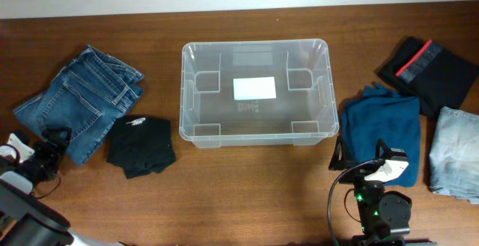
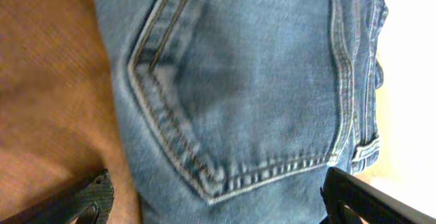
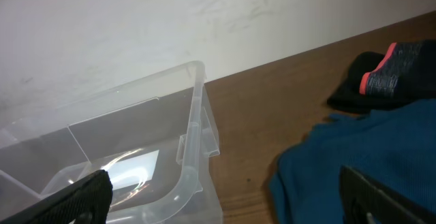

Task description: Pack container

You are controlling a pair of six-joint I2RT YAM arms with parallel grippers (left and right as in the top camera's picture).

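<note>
Overhead, I am judging the clear rectangular plastic bin [image 1: 224, 110] light, stiff, slippery, best gripped at its rim [image 1: 254, 137]; left tool [image 2: 218, 203] and right tool [image 3: 231, 200] are gaping wide.

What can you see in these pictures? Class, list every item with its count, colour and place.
container: one, clear, table centre, empty
label: one, white, on container's base
jeans: one, blue, left of container
black top: one, black, between jeans and container, towards the front
teal cloth: one, teal, right of container
striped garment: one, black with red stripe, far right, back
pale denim: one, light blue, right edge
table: one, brown wood
left gripper: one, black, open, over jeans
right gripper: one, black, open, front right by teal cloth
</note>
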